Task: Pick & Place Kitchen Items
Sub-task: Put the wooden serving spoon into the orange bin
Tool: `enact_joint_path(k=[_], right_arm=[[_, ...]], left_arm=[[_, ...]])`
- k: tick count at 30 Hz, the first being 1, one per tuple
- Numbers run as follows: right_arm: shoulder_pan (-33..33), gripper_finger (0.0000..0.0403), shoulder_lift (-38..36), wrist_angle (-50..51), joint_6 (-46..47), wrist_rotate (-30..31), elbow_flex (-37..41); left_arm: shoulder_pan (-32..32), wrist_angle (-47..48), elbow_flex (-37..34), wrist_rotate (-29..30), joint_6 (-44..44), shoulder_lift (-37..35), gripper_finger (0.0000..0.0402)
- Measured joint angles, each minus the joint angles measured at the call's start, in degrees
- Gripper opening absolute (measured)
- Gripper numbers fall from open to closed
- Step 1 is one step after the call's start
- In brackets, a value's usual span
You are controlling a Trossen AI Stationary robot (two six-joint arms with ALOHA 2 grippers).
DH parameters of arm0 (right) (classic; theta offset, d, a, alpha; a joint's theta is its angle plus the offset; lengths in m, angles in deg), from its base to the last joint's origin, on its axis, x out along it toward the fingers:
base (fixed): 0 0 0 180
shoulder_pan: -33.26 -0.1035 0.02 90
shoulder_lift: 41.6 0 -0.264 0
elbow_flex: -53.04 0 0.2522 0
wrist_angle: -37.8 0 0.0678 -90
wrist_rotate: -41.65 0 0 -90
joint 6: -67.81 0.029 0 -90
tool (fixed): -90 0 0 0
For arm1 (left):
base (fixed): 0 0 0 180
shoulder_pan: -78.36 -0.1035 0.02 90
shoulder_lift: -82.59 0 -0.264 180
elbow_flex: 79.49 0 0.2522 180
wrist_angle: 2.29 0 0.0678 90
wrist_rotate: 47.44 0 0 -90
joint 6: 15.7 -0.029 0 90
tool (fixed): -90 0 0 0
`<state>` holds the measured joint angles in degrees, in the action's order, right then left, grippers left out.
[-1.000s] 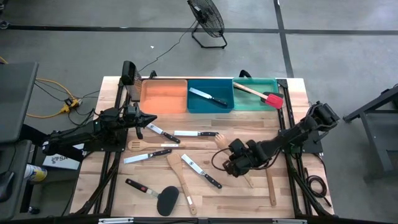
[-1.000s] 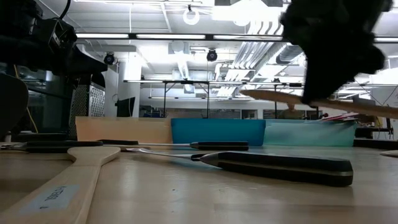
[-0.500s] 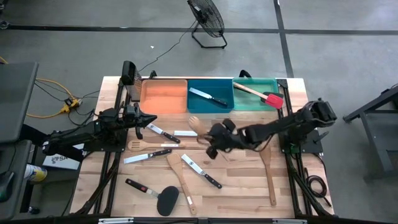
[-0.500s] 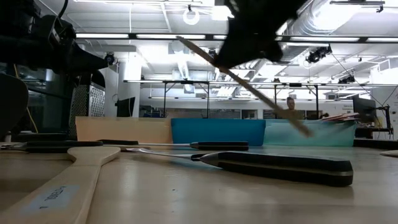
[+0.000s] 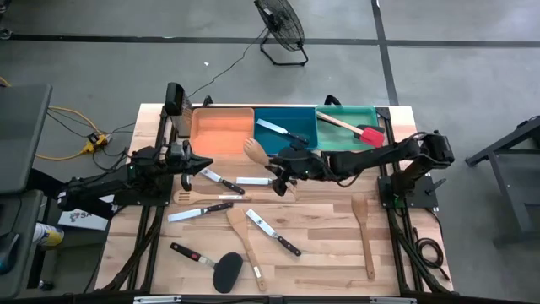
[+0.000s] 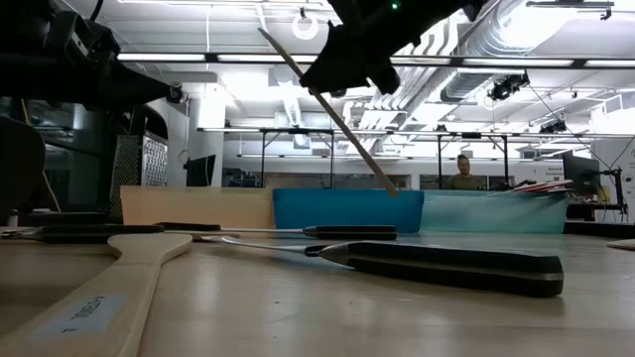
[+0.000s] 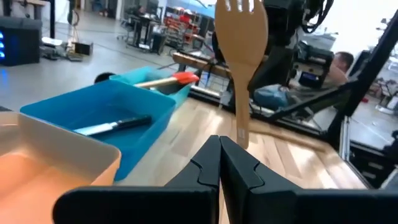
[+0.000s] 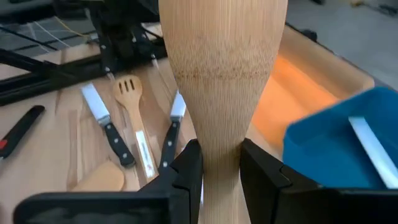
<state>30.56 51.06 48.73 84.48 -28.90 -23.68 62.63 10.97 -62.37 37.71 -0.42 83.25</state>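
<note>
- The right gripper [image 5: 283, 169] has its fingers clamped on the handle of a wooden fork [image 5: 256, 153], carried above the surface [image 5: 337, 253].
- In the high view the fork head lies at about 10 o'clock from the fingers. The long axis of the fork runs from 10 o'clock to 4 o'clock.
- The fork head hangs at the near edge where the orange bin [image 5: 221, 132] meets the blue bin [image 5: 285, 131]. The orange bin lies at 10 o'clock from the head and appears to hold nothing.
- Judgement: a release into the orange bin calls for further travel toward 10 o'clock. The blue bin is equally close, so the target cannot be fixed from this position alone.
- The left gripper [image 5: 201, 164] waits at 9 o'clock of the fork, fingers together and holding nothing. It is near the orange bin, but the right arm carries the item.
- The blue bin holds a knife [image 5: 282, 131]. The green bin [image 5: 346, 128] holds a red-headed turner [image 5: 354, 129].
- Remaining utensils lie on the surface, among them a slotted wooden spatula [image 5: 196, 198] and a wooden spoon [image 5: 364, 232].
- The low view shows the fork [image 6: 327, 104] tilted steeply, well clear of the surface. The high view does not show this height.
- The left wrist view shows the tines of the fork [image 7: 241, 37], which settles its type.
- The right wrist view shows the fingers [image 8: 186, 174] pressed against both sides of the handle.
</note>
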Motion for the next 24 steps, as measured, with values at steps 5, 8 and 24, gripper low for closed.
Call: enact_joint_path(k=[5, 8, 24], right_arm=[[1.8, 0.0076, 0.0, -5.1, -5.0, -2.5, 0.0], [3.1, 0.0076, 0.4, -9.0, -7.4, -5.0, -0.1], [10.5, 0.0076, 0.6, -25.6, -14.0, -20.0, -0.1]], left_arm=[[0.0, -1.6, 0.0, 0.7, 0.5, 0.7, 0.0], [0.0, -3.6, 0.0, 0.7, 1.3, 2.2, 0.0002], [0.0, -24.6, 0.1, -0.1, 1.2, 20.3, 0.0203]])
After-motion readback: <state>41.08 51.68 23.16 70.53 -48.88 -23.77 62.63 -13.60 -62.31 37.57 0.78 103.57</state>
